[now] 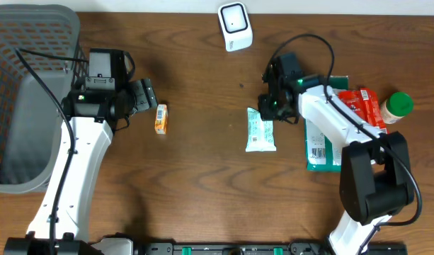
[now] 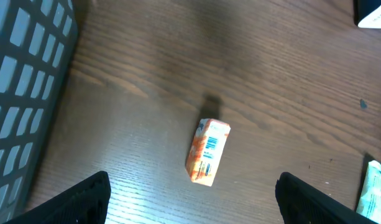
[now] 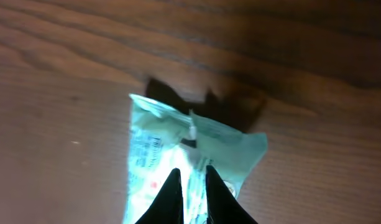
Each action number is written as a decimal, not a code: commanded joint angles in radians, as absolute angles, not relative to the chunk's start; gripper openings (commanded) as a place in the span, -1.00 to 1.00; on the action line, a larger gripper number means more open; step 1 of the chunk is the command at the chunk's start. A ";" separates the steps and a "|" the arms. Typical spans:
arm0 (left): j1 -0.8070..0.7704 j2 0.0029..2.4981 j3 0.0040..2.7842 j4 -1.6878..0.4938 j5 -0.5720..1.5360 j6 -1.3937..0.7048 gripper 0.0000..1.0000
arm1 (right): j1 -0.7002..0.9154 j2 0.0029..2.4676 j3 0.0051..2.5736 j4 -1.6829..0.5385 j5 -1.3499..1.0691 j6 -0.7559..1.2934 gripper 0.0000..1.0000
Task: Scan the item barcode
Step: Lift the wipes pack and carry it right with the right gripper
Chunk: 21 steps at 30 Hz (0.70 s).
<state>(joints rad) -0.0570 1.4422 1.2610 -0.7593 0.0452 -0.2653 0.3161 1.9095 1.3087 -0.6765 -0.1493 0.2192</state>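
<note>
A teal packet point(image 1: 260, 134) lies flat at the middle of the wooden table. My right gripper point(image 1: 267, 106) is down on its upper end. In the right wrist view the two dark fingertips point(image 3: 173, 186) stand almost together on the packet point(image 3: 159, 143), with only a thin strip of its film between them. A small orange box point(image 1: 161, 118) lies to the left, barcode side up point(image 2: 207, 152). My left gripper point(image 1: 147, 95) hovers beside it, wide open point(image 2: 191, 180), holding nothing. The white scanner point(image 1: 235, 26) stands at the far edge.
A grey mesh basket point(image 1: 32, 85) fills the left side, close to my left arm. On the right lie a flat green package point(image 1: 321, 152), a red packet point(image 1: 362, 106) and a green-lidded jar point(image 1: 397, 106), partly under my right arm.
</note>
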 commanded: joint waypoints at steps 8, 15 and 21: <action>-0.056 1.445 1.274 -0.762 0.033 -0.267 0.71 | 0.316 1.915 1.174 -0.492 -0.117 0.255 -0.83; -0.056 1.445 1.274 -0.762 0.033 -0.267 0.71 | 0.313 1.839 1.292 -0.569 -0.134 0.223 -0.60; -0.056 1.445 1.274 -0.762 0.033 -0.267 0.71 | 0.316 1.733 1.316 -0.771 -0.224 0.225 -0.70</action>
